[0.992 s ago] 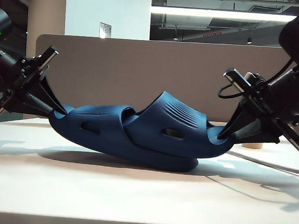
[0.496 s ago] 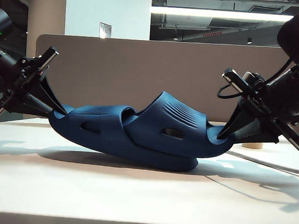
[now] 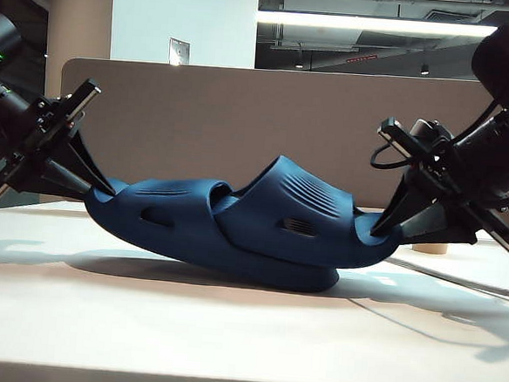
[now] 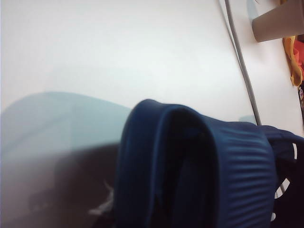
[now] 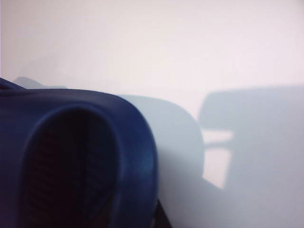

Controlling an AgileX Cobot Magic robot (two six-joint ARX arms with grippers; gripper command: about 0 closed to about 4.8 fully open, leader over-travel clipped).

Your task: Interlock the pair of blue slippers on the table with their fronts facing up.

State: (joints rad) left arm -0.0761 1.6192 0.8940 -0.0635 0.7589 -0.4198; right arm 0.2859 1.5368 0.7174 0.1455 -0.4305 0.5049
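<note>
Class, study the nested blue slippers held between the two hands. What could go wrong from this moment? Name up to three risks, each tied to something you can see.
1. The pair of blue slippers rests on the table on a small patch of sole, both ends raised; on release it may rock or tip.
2. The right hand looks to be loosening while the left hand grips; the pair could swing.
3. The slippers may slide apart.

My two arms are black; the right pincer [image 3: 381, 224] has a looped black cable, the left pincer [image 3: 100, 186] dark tapered fingers.
</note>
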